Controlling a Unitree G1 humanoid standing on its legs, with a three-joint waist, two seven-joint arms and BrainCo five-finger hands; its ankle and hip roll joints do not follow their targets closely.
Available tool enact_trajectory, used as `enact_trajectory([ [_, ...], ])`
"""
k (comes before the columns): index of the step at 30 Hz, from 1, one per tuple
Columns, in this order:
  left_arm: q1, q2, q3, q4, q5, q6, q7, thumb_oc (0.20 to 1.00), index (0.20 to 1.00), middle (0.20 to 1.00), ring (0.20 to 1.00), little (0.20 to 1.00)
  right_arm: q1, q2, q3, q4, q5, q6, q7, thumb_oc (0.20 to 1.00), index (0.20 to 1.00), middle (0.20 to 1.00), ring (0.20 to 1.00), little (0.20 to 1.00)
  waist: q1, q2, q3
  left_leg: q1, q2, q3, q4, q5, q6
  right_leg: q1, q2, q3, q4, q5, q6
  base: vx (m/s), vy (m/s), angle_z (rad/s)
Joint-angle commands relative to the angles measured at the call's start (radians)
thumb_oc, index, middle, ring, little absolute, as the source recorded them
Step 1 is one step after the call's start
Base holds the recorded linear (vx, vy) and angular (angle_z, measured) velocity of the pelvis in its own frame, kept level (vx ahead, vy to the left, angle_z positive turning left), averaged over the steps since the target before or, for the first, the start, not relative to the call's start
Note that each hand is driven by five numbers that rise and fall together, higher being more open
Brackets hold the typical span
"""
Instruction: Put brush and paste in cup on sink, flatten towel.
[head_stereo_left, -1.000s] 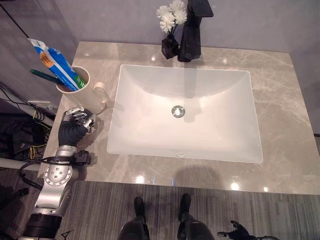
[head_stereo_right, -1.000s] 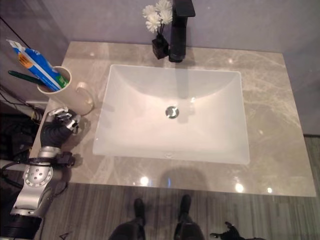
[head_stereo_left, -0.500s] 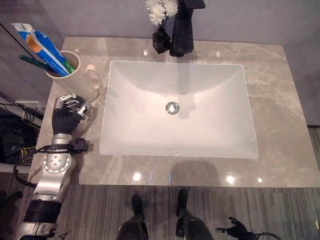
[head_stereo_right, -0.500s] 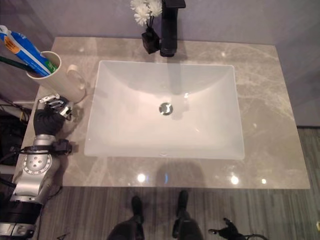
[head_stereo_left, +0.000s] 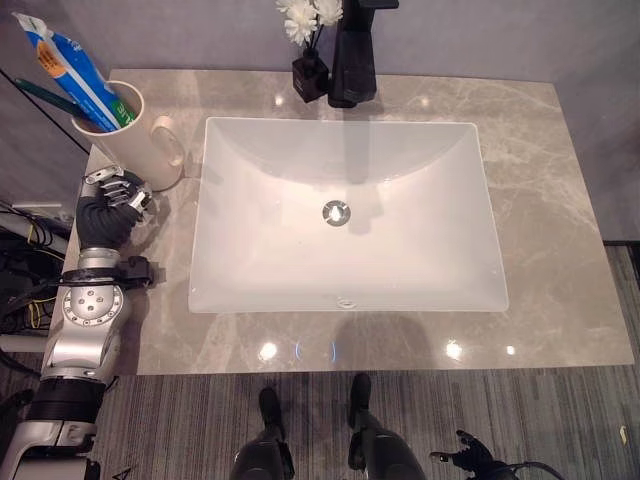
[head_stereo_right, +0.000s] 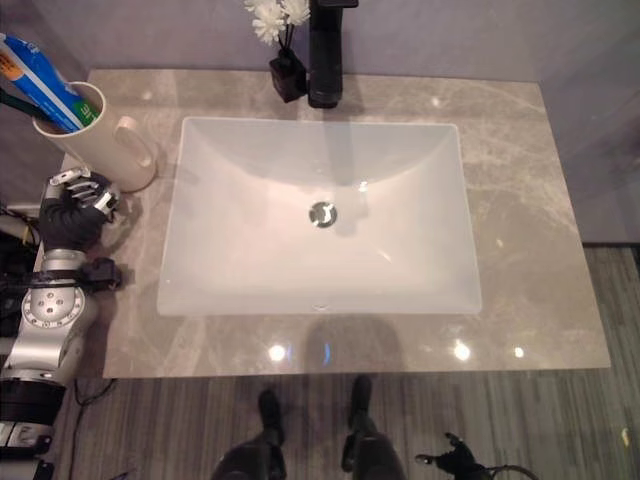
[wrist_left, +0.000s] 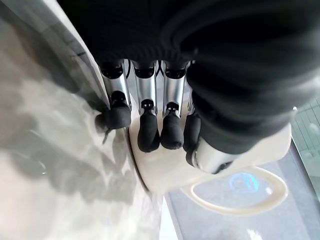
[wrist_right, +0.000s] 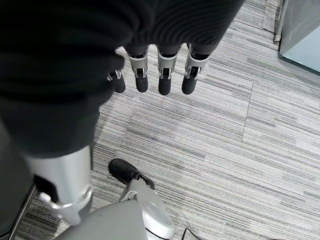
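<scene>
A cream cup (head_stereo_left: 118, 150) with a handle stands at the counter's far left corner, beside the white sink (head_stereo_left: 340, 290). A blue-and-white toothpaste tube (head_stereo_left: 66, 66) and a dark green toothbrush (head_stereo_left: 42, 96) lean out of it to the left. My left hand (head_stereo_left: 108, 203) rests on the counter just in front of the cup. In the left wrist view its fingers (wrist_left: 149, 134) are curled shut near the cup's base (wrist_left: 165, 172) and hold nothing. My right hand (wrist_right: 165, 75) hangs low over the floor, fingers relaxed and empty.
A black faucet (head_stereo_left: 350, 55) and a small black vase of white flowers (head_stereo_left: 306, 40) stand behind the basin. The grey marble counter (head_stereo_left: 545, 200) is bare to the right of the sink. Striped grey floor (wrist_right: 225, 150) lies below the counter's front edge.
The camera has shifted, so the whole scene sits further up and left in the picture. My left hand stays by the cup's base, perhaps slightly closer to it.
</scene>
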Motion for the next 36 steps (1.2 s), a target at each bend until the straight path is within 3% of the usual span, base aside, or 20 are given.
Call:
enact_trajectory([
  [1, -0.063, 0.010, -0.029, 0.075, -0.035, -0.022, 0.028, 0.200, 0.200, 0.200, 0.200, 0.200, -0.024, -0.020, 0.026, -0.014, 0.030, -0.008, -0.006, 1.000, 1.000, 1.000, 1.000, 1.000, -0.017, 0.004, 0.001, -0.014, -0.040, -0.090, 0.003, 0.005, 0.028, 0.017, 0.046, 0.055, 0.028, -0.001, 0.002, 0.00, 0.000, 0.00],
  [36, -0.273, 0.053, -0.131, 0.240, -0.098, -0.004, 0.052, 0.200, 0.200, 0.200, 0.200, 0.200, -0.025, -0.036, 0.061, -0.031, 0.026, -0.006, -0.007, 1.000, 1.000, 1.000, 1.000, 1.000, -0.044, -0.011, 0.013, -0.016, -0.025, -0.076, 0.003, 0.004, 0.018, 0.002, 0.062, 0.063, 0.030, 0.003, 0.004, 0.01, -0.002, -0.02],
])
